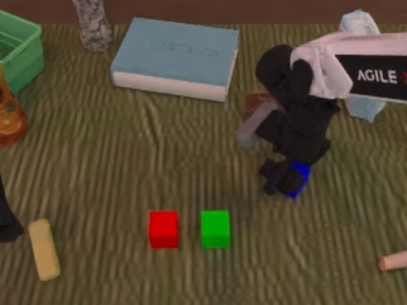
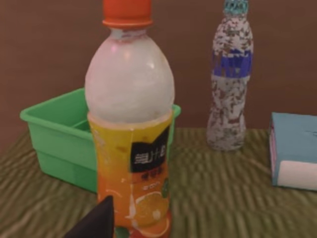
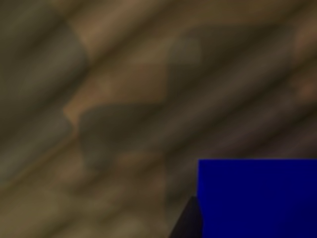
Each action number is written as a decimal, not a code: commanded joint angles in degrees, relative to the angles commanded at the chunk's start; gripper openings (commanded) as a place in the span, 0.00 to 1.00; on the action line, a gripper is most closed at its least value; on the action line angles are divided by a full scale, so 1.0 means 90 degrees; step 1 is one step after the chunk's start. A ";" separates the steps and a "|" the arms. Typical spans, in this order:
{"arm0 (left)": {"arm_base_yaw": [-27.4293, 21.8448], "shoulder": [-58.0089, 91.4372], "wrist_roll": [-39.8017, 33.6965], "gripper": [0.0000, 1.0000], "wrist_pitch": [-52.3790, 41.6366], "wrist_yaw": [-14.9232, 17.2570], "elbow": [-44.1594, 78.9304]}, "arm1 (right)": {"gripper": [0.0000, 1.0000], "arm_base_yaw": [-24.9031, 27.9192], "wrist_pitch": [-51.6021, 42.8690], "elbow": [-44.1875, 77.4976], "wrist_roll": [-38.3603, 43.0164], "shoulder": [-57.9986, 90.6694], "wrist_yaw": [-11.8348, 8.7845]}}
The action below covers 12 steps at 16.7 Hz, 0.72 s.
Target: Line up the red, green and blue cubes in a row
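The red cube (image 1: 163, 229) and the green cube (image 1: 215, 229) sit side by side on the mat in the front middle, a small gap between them. Right of them and farther back, the blue cube (image 1: 297, 178) is held between the black fingers of my right gripper (image 1: 286, 180), which is shut on it. In the right wrist view the blue cube (image 3: 257, 198) fills a corner, with one dark fingertip (image 3: 190, 222) against its side. My left gripper (image 1: 6, 223) is parked at the table's left edge; only one finger (image 2: 95, 222) shows in the left wrist view.
A light blue book (image 1: 175, 57) lies at the back middle. A green bin (image 1: 19, 47), an orange juice bottle (image 2: 131, 148) and a speckled bottle (image 1: 92, 25) stand at the back left. A yellow bar (image 1: 44, 249) lies front left, a pink object (image 1: 393, 260) front right.
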 joint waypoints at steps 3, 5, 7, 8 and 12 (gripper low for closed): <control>0.0000 0.0000 0.0000 1.00 0.0000 0.0000 0.0000 | 0.00 0.0010 -0.0151 0.0115 0.0011 -0.0115 -0.0030; 0.0000 0.0000 0.0000 1.00 0.0000 0.0000 0.0000 | 0.00 0.0019 -0.0524 0.0385 0.0012 -0.0231 -0.0033; 0.0000 0.0000 0.0000 1.00 0.0000 0.0000 0.0000 | 0.00 0.0028 -0.1080 0.0700 0.0015 -0.0381 -0.0034; 0.0000 0.0000 0.0000 1.00 0.0000 0.0000 0.0000 | 0.00 0.0035 -0.1304 0.0846 0.0014 -0.0456 -0.0033; 0.0000 0.0000 0.0000 1.00 0.0000 0.0000 0.0000 | 0.00 0.0044 -0.1572 0.1042 0.0013 -0.0592 -0.0032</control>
